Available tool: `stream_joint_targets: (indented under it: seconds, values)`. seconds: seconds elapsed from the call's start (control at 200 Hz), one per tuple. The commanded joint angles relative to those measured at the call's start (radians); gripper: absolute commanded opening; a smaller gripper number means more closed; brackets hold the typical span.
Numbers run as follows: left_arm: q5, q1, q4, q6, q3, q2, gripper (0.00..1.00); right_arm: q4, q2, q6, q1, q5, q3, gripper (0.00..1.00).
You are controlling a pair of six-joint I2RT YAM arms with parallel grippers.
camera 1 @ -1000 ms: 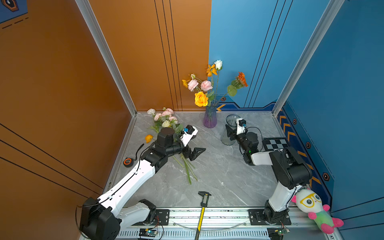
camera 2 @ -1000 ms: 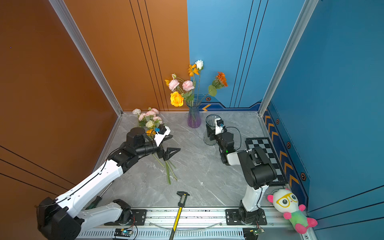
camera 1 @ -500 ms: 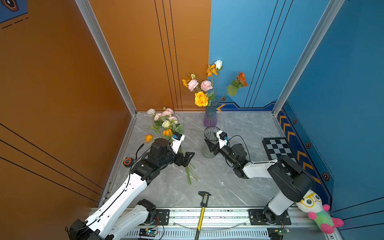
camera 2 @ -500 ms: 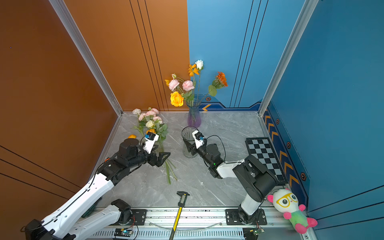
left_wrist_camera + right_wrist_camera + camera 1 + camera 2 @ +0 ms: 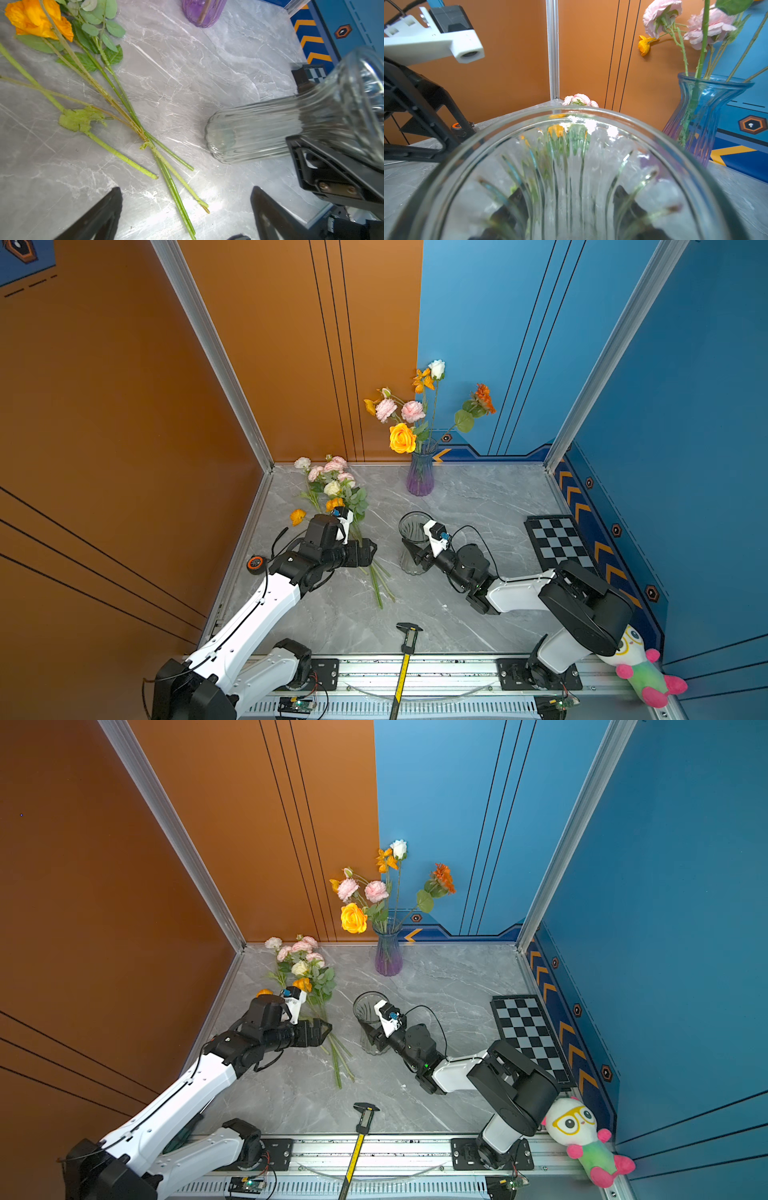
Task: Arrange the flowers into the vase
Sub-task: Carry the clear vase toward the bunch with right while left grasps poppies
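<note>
Surface: grey marble tabletop (image 5: 478, 497), with orange and blue walls behind.
Left gripper (image 5: 371, 552): jaws spread wide, holding nothing, low over the stems (image 5: 166, 166).
Right gripper (image 5: 413, 559): clamped on the clear vase (image 5: 411, 526), mouth up.
Flowers (image 5: 338, 489): a loose bunch lying near the orange wall, stem ends near the clear vase.
Purple vase (image 5: 419, 479): by the back wall, with more blooms standing in it.
</note>
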Motion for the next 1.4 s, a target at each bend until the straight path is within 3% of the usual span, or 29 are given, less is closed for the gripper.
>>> stream_joint_targets:
  seconds: [0.0, 0.195, 0.385, 0.766, 0.866, 0.961, 1.201, 1.396]
  values:
    - [-0.052, 0.014, -0.023, -0.072, 0.004, 0.046, 0.88, 0.116, -0.059, -0.010, 0.001, 0.035, 0.002, 0.24]
    - [-0.054, 0.016, 0.031, -0.117, 0.016, 0.142, 0.67, 0.161, -0.033, -0.007, 0.002, 0.043, -0.025, 0.24]
    - [-0.044, 0.058, 0.178, -0.257, -0.047, 0.199, 0.46, 0.192, -0.009, -0.001, 0.009, 0.053, -0.040, 0.28]
    - [-0.024, 0.064, 0.288, -0.286, -0.041, 0.330, 0.45, 0.169, -0.022, -0.003, 0.014, 0.066, -0.080, 0.89]
    - [-0.031, 0.064, 0.299, -0.289, -0.044, 0.351, 0.45, 0.164, -0.028, -0.002, 0.019, 0.080, -0.096, 0.98]
    - [-0.031, 0.065, 0.314, -0.292, -0.041, 0.374, 0.45, 0.134, -0.045, 0.002, 0.023, 0.087, -0.109, 1.00]
    - [-0.030, 0.065, 0.333, -0.294, -0.033, 0.433, 0.43, -0.238, -0.246, 0.037, 0.068, 0.104, -0.142, 1.00]
    - [-0.011, 0.062, 0.384, -0.308, -0.025, 0.490, 0.38, -0.653, -0.420, 0.096, 0.154, 0.090, -0.069, 1.00]
